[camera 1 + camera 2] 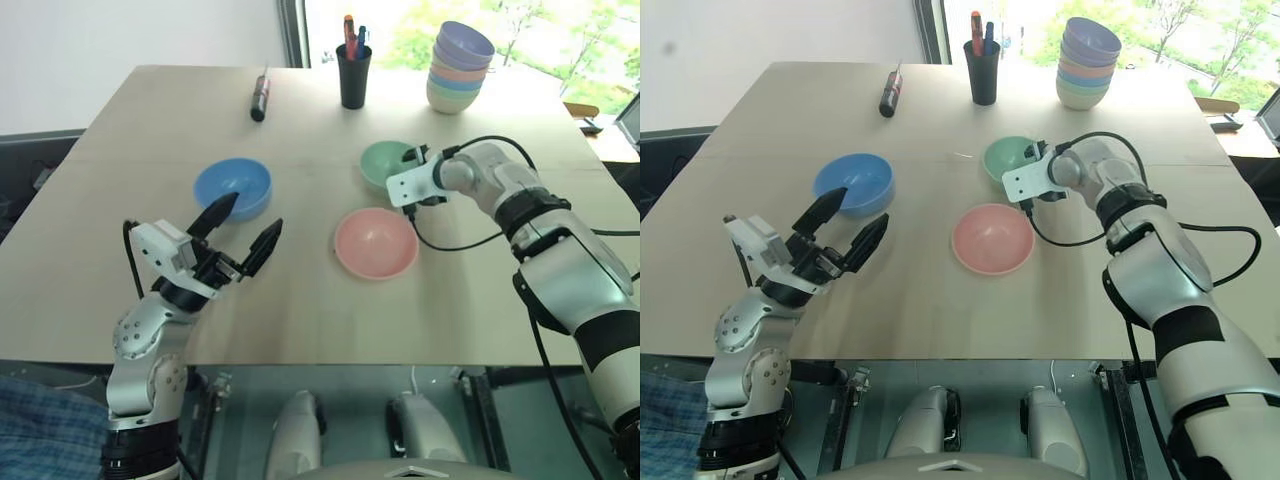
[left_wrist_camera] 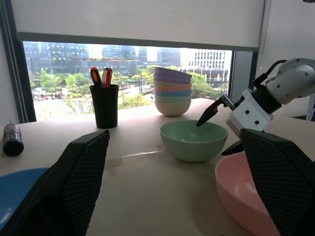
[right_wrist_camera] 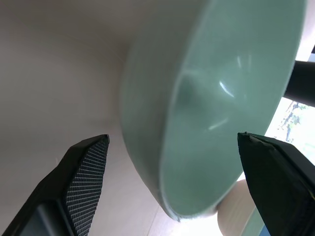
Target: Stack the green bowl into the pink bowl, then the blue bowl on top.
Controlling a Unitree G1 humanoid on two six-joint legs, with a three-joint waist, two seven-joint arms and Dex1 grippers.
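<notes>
Here the right tool (image 1: pixel 422 178) straddles the near rim of the green bowl (image 1: pixel 383 163), its two fingers spread, one above the bowl's hollow and one outside the wall, not clamped on it.

The green bowl stands upright on the worktop (image 1: pixel 120 260), with the pink bowl (image 1: pixel 376 242) just beside it on the robot's side and the blue bowl (image 1: pixel 232 187) well apart to the left. The left tool (image 1: pixel 248 233) hovers released, fingers wide, near the blue bowl.
</notes>
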